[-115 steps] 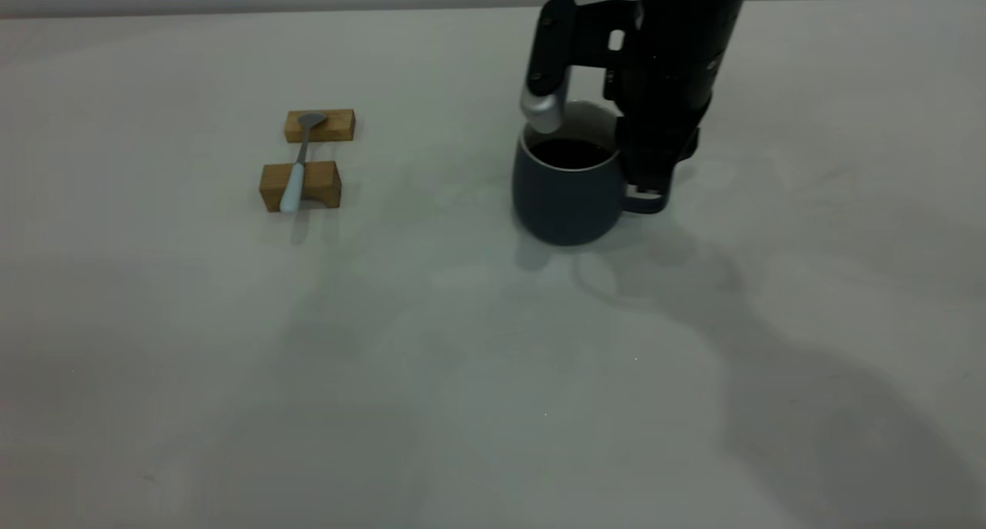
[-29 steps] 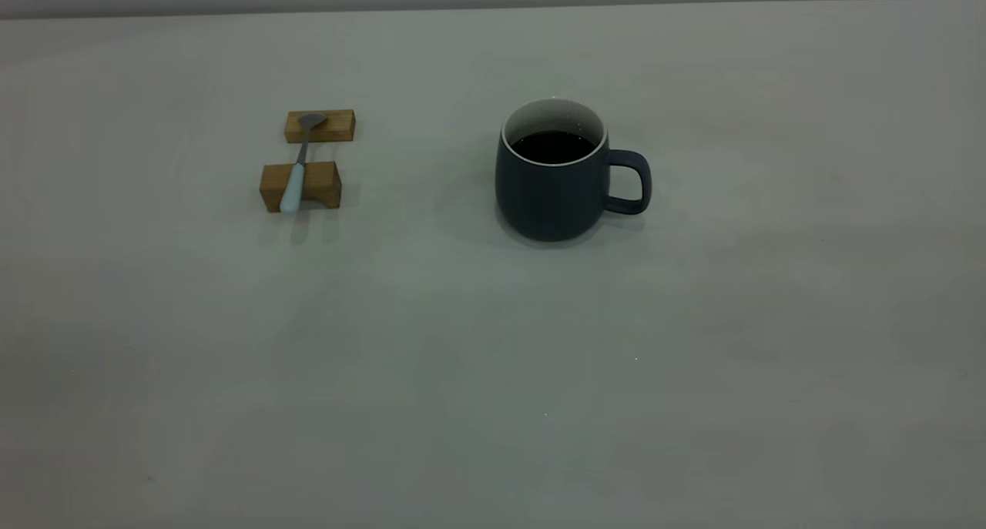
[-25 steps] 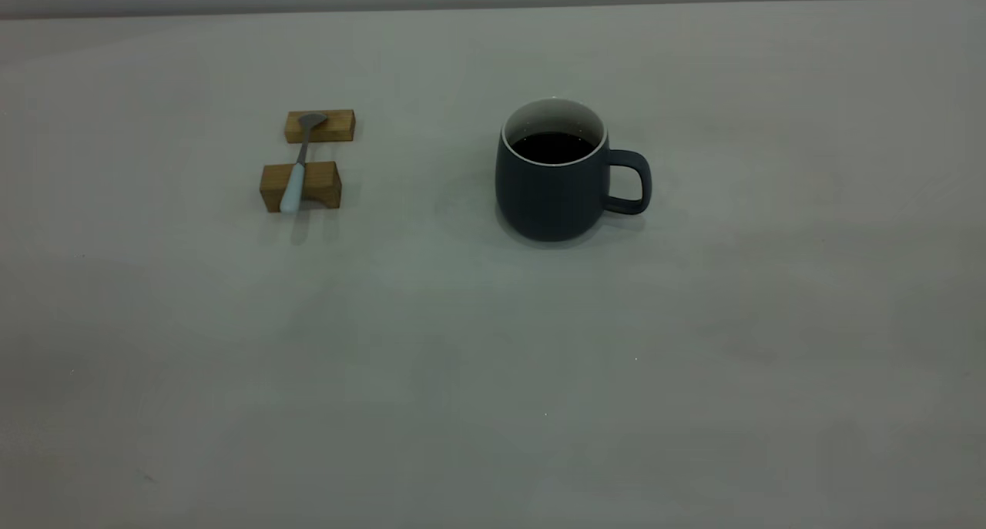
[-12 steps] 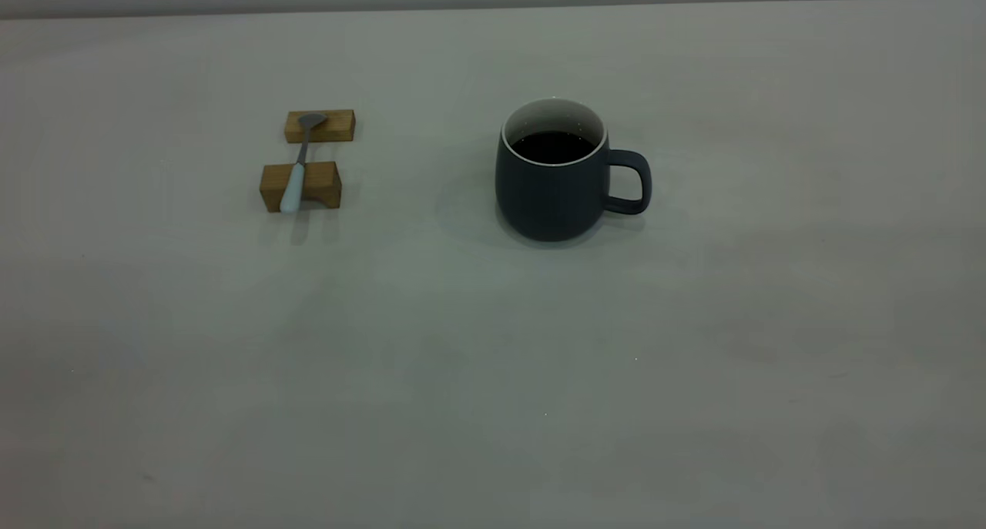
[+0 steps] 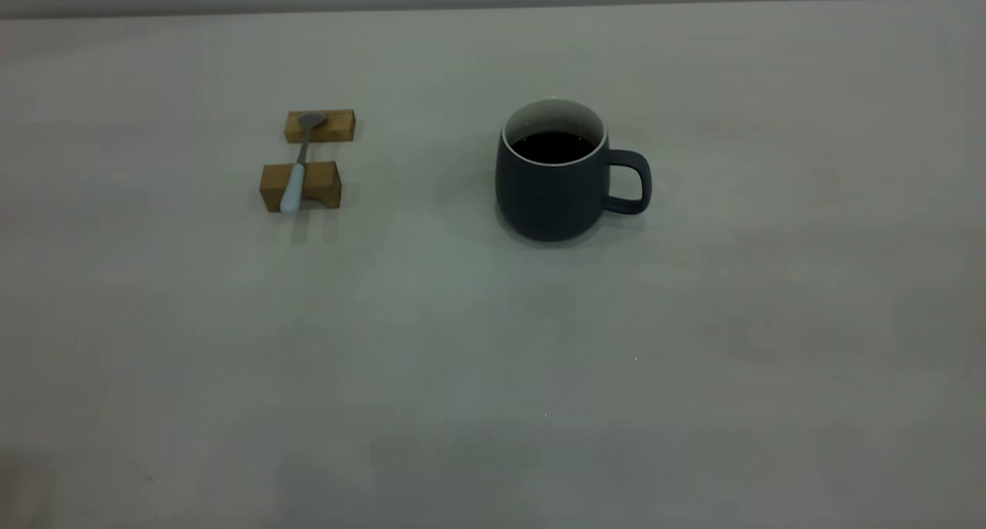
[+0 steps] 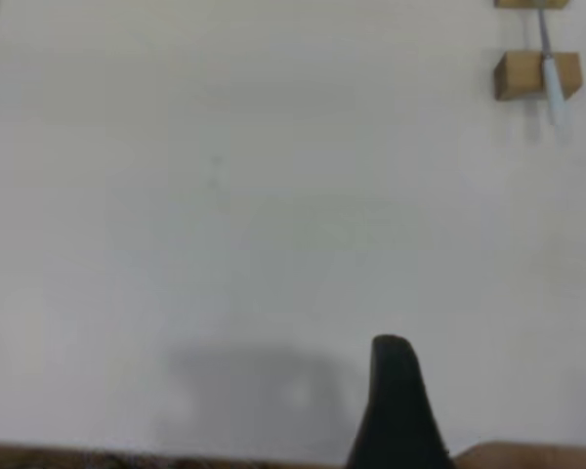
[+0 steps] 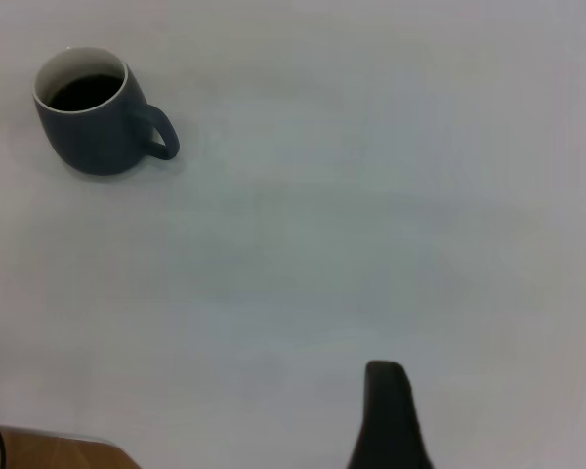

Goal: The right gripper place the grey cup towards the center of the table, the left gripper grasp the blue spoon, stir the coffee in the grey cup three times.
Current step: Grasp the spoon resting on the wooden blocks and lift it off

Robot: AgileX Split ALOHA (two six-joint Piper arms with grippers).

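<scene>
The grey cup (image 5: 551,186) stands upright near the middle of the table (image 5: 493,359), handle to the right, with dark coffee (image 5: 552,148) inside. The right wrist view shows the cup (image 7: 93,132) far off. The blue spoon (image 5: 296,173) lies across two wooden blocks, bowl on the far one. In the left wrist view the spoon (image 6: 550,73) is distant. My left gripper (image 6: 392,386) and right gripper (image 7: 386,415) each show only as a dark tip over bare table near its edge, holding nothing. Neither appears in the exterior view.
The near wooden block (image 5: 317,185) and the far wooden block (image 5: 335,125) carry the spoon at the left. A brown strip beyond the table's edge (image 6: 527,457) shows in both wrist views (image 7: 39,454).
The right gripper, which stood at the cup's handle 4.6 s ago, has left the exterior view and the cup stands free. Nothing on the table has moved over the last second.
</scene>
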